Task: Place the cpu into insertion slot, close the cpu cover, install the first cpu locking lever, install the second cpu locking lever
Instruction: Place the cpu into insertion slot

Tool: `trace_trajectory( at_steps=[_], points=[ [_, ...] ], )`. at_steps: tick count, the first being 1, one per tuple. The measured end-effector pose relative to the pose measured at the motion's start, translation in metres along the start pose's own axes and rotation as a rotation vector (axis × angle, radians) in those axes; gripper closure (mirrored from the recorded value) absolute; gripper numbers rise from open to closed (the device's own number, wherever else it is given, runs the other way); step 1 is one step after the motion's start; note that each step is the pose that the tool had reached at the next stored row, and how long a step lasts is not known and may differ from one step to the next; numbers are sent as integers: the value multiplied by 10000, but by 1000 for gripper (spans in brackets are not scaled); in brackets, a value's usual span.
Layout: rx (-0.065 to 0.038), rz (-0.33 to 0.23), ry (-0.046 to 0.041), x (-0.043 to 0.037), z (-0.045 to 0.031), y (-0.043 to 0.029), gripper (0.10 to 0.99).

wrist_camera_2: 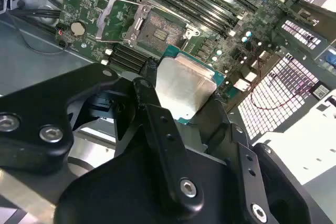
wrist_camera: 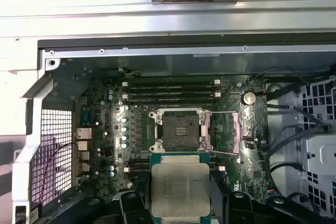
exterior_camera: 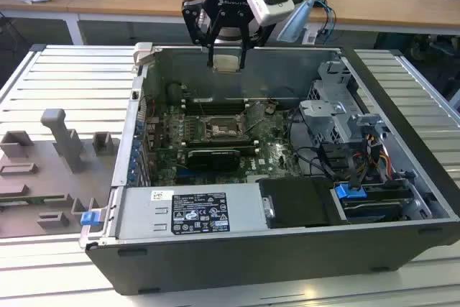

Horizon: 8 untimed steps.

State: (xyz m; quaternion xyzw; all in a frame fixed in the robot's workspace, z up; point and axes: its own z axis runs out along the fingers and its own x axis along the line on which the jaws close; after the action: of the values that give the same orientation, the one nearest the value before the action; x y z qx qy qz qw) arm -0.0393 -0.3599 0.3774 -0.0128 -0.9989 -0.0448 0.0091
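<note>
My gripper (exterior_camera: pixel 227 57) hangs over the board in the open computer case, shut on the cpu (exterior_camera: pixel 227 62), a pale silvery square chip held by its two side edges. The chip's metal face (wrist_camera: pixel 180 184) shows in both wrist views, with black fingers (wrist_camera_2: pixel 148 90) on either side of it. Below lies the insertion slot (wrist_camera: pixel 178 129), its dark centre bare, in the green board (exterior_camera: pixel 269 141). The cpu cover (wrist_camera: pixel 227 130), a thin silvery frame, stands swung open beside the slot (wrist_camera_2: pixel 157 29). The cpu is well above the slot and apart from it.
A silver power supply box (exterior_camera: pixel 190 212) fills the case's front. A grey drive cage (exterior_camera: pixel 338 116) and cables sit at the exterior view's right. Black memory slots (wrist_camera: pixel 173 90) and a long black card (exterior_camera: pixel 213 157) flank the socket. A grey fixture tray (exterior_camera: pixel 50 170) lies outside the case.
</note>
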Motion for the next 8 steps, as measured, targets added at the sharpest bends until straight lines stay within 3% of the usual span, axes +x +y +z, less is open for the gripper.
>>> trace_trajectory(
  at_steps=[8],
  points=[
    [-6, 292, -26, 0, 0, 0, 545]
  ],
)
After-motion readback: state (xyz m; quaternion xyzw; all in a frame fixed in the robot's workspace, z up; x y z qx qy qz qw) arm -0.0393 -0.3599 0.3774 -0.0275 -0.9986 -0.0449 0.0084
